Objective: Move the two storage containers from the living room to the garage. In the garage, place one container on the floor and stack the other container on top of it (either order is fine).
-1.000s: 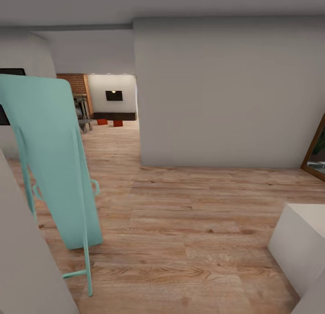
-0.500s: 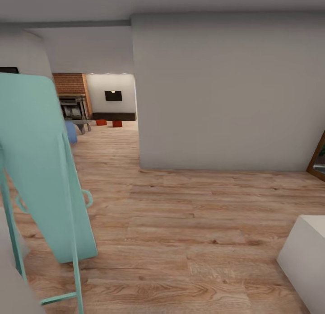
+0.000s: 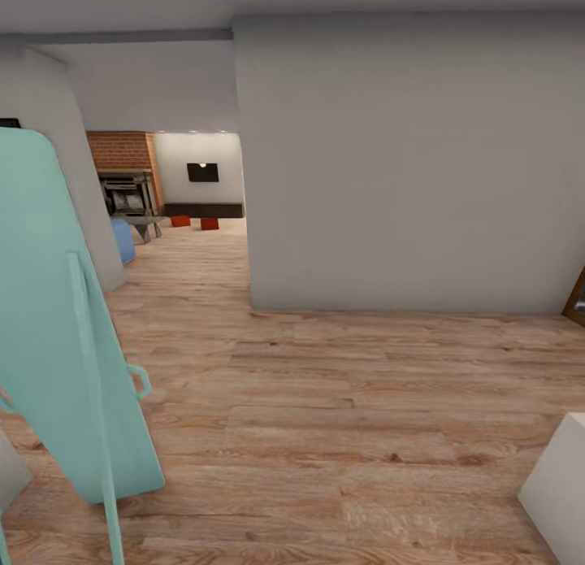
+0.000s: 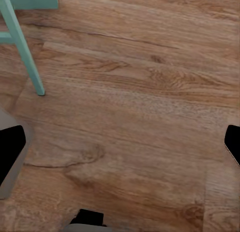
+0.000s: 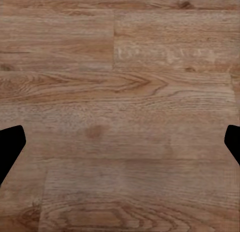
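Far down the hallway, two small orange-red storage containers point(image 3: 180, 221) point(image 3: 210, 223) sit side by side on the wood floor of the living room, in front of a long dark low cabinet point(image 3: 203, 210) and below a black wall TV point(image 3: 202, 172). A red brick chimney point(image 3: 122, 150) with a grey fireplace point(image 3: 126, 196) stands to their left. The garage is out of view. My left gripper point(image 4: 121, 147) hangs open over bare planks, and so does my right gripper point(image 5: 121, 144). Neither holds anything.
A tall teal folding board point(image 3: 57, 329) leans close at my left; its leg point(image 4: 22, 47) appears in the left wrist view. A broad grey wall point(image 3: 398, 167) blocks the right. A white box point(image 3: 561, 484) sits at lower right, a blue object point(image 3: 122, 240) by a grey pillar point(image 3: 77, 175).
The head camera has moved forward: the teal board has slid left and nearer, the white box toward the lower right corner, and more of the fireplace shows. The containers have not moved.
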`<state>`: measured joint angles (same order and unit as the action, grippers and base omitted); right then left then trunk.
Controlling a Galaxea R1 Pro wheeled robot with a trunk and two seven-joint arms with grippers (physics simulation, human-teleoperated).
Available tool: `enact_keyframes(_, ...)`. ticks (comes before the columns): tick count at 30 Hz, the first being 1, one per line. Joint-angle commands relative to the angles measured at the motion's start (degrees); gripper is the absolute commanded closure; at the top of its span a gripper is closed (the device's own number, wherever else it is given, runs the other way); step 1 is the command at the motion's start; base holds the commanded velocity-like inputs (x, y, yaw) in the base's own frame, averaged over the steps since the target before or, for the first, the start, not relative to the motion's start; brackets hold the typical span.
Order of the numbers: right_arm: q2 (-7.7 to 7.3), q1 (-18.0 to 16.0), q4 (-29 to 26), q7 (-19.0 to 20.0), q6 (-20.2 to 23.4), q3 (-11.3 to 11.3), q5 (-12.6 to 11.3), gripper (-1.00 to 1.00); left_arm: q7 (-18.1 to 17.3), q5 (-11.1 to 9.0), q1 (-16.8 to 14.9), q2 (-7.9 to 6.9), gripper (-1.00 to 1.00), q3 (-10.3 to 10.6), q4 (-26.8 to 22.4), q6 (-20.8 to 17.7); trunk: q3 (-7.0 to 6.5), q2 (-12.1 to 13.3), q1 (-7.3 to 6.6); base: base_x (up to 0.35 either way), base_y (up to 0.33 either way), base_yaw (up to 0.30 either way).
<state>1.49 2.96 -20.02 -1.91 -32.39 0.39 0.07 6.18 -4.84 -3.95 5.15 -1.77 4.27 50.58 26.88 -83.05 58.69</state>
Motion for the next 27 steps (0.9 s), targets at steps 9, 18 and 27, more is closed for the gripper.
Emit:
enact_keyframes(9,0.01,0.0,-0.1,-0.2,0.0,0.1,0.0,-1.00,0.0,-0.1,-0.1,0.04,-1.00,-0.1,0.2,0.3,0.05,0.0,0.04,0.326,-0.018,0.000)
enact_keyframes(18,0.01,0.0,-0.1,-0.2,0.0,0.1,0.0,-1.00,0.0,-0.1,-0.1,0.08,-1.00,-0.1,0.2,0.3,0.05,0.0,0.04,0.326,-0.082,0.000)
enact_keyframes(27,0.01,0.0,-0.1,-0.2,0.0,0.1,0.0,-1.00,0.1,-0.1,-0.1,0.13,-1.00,-0.1,0.2,0.3,0.05,0.0,0.04,0.326,-0.098,0.000)
